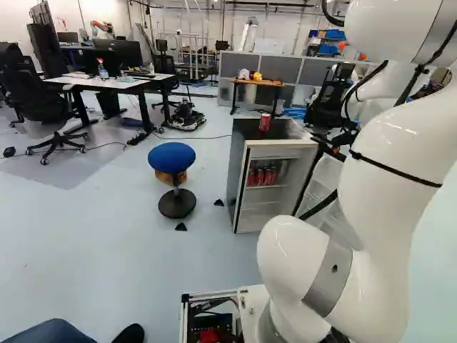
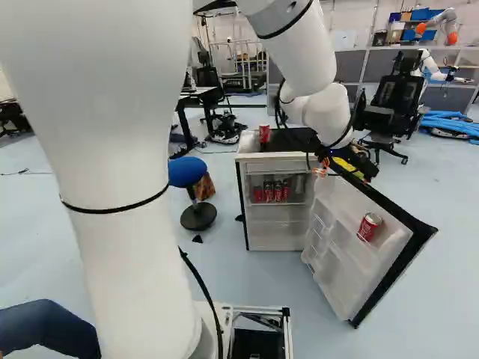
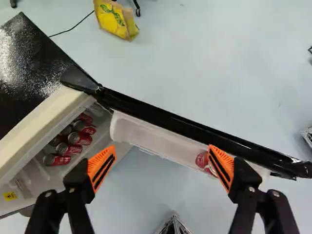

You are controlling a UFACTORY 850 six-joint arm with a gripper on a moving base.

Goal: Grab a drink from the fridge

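Observation:
In the right base view my gripper (image 2: 322, 167) hangs above the open door (image 2: 350, 258) of the small fridge (image 2: 242, 196). Seen from the wrist, the gripper (image 3: 162, 158) is open, nothing between its pads, and points down over the door. A red can (image 3: 202, 159) lies in the door's shelf, partly hidden by one orange finger; the right base view shows this can (image 2: 369, 226) tilted. Several red cans (image 3: 80, 138) stand on an inner fridge shelf, beyond the other finger. Another red can (image 1: 265, 122) stands on the black fridge top.
A blue stool (image 1: 171, 157) stands beside the fridge. Desks (image 1: 107, 82) and office chairs (image 1: 50, 107) are farther back. A yellow bag (image 3: 114, 19) is on the floor past the door. Another robot (image 2: 430, 63) is at the back. A person's leg (image 2: 49, 325) shows near the base.

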